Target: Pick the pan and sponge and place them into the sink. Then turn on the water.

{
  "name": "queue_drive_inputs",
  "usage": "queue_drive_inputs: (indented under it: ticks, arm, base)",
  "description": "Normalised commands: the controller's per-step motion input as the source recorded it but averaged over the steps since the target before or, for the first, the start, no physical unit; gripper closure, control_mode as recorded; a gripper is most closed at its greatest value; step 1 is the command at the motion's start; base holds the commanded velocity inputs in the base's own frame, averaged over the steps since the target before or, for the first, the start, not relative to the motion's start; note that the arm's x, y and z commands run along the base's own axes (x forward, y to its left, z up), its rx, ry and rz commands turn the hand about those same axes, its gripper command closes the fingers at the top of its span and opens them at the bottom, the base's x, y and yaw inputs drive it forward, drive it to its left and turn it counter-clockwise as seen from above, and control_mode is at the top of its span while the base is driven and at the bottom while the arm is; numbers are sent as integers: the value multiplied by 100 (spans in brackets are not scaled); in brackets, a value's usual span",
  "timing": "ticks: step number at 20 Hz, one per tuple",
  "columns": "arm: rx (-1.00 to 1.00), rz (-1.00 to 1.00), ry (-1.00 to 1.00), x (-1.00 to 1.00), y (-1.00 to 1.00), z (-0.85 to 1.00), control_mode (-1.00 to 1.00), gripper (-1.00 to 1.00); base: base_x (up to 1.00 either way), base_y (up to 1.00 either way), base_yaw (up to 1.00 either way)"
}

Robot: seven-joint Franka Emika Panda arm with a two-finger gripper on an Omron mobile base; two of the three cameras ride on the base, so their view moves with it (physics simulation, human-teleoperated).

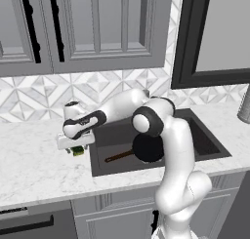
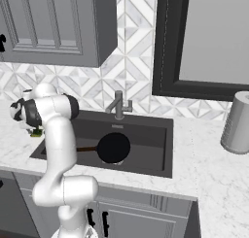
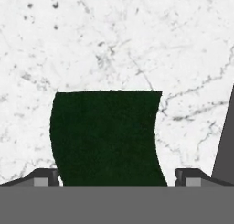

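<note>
From the left base view, the white arm reaches left and down over the white marble counter (image 1: 34, 160), its claw (image 1: 75, 146) lowered onto the small yellow-green sponge (image 1: 78, 150) lying just beside the left rim of the large rectangular dark grey sink (image 1: 210, 145). The hand covers most of the sponge, so how wide the fingers stand cannot be read here. The round black frying pan (image 1: 146, 150) with its thin brown handle lies on the sink floor, partly hidden by the arm's elbow.

In the right base view, the arm's upper links block the claw; a sliver of the sponge (image 2: 36, 132) peeks out on the counter at the sink's left edge. The pan (image 2: 114, 147) sits in the basin below the brushed grey metal faucet (image 2: 118, 105). A grey cylinder (image 2: 237, 123) at the right is cut off by the frame.

In the hand view, the sponge's dark green face (image 3: 107, 138) fills the gap between the two finger tips (image 3: 43, 176), which stand apart on either side of it. Whether they press it cannot be told.
</note>
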Motion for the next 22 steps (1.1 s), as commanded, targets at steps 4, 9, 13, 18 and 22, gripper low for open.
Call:
queue_drive_inputs:
  ticks: [4,9,13,18,22]
  arm:
    - [0,0,-3,0,2,-23,-100,-100]
    - [0,0,-1,0,0,-3,-100,100]
    - [0,0,-2,0,0,0,-100,100]
    - [1,-3,-6,-33,-35,11,-100,100]
    - [3,-2,-15,-52,-75,30,-100,100]
  base:
    - [0,0,0]
    - [0,0,0]
    - [0,0,0]
    - [0,0,0]
    - [0,0,0]
